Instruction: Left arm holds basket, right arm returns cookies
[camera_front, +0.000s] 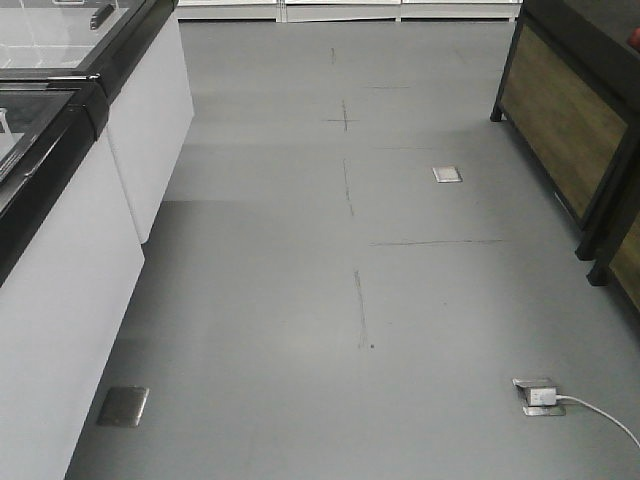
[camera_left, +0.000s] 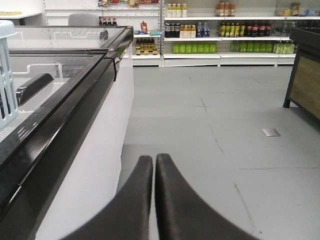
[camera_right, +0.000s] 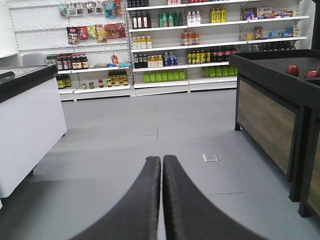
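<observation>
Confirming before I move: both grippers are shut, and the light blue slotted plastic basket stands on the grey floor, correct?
No. The light blue slotted plastic basket stands on the black-rimmed white chest freezer, not the floor; the left wrist view shows it. The left gripper and right gripper are shut.

A shop — shelves (camera_right: 160, 85) stocked with bottled drinks (camera_right: 162, 76), and what looks like a glass-topped chest freezer (camera_left: 85, 95).
</observation>
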